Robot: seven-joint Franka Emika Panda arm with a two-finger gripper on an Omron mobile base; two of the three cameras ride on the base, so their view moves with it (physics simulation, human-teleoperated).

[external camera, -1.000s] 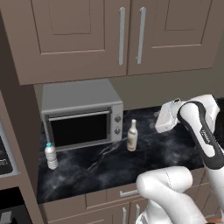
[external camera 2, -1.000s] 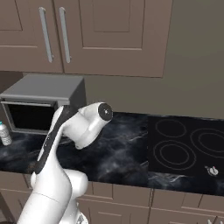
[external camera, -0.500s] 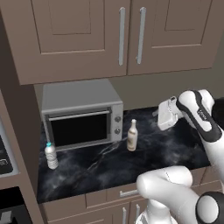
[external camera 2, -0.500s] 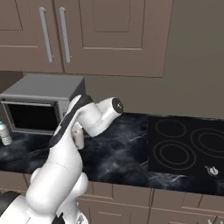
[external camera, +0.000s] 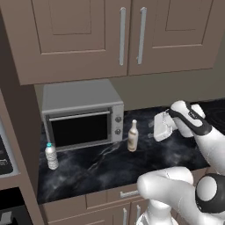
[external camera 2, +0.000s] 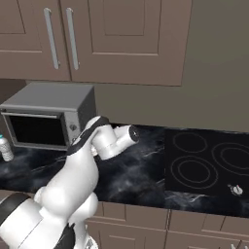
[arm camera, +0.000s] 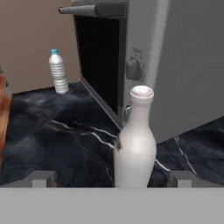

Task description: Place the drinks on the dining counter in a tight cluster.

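Observation:
A slim white narrow-necked bottle (external camera: pixel 132 136) (arm camera: pixel 135 142) stands on a black marble counter (external camera: pixel 101 169) just right of the microwave's front corner. My gripper (external camera: pixel 152 128) (arm camera: pixel 113 178) is open, level with the bottle and a short way to its right, fingers pointing at it. In the hand view the bottle stands centred between the two fingertips (arm camera: pixel 43 177), not touched. A small clear water bottle with a blue cap (external camera: pixel 51 156) (external camera 2: pixel 6 148) (arm camera: pixel 58 72) stands at the counter's left end, in front of the microwave. The dining counter is out of view.
A grey microwave (external camera: pixel 82 115) (external camera 2: pixel 46 116) (arm camera: pixel 175 65) sits at the back of the counter, close behind the white bottle. Brown wall cabinets (external camera: pixel 123 35) hang above. A black cooktop (external camera 2: pixel 206 163) lies to the right. A tall cabinet wall (external camera: pixel 17 145) bounds the left end.
The arm has swung and the hand has come down and left, closer to the white bottle. The jaws stayed open. Both bottles stand where they were.

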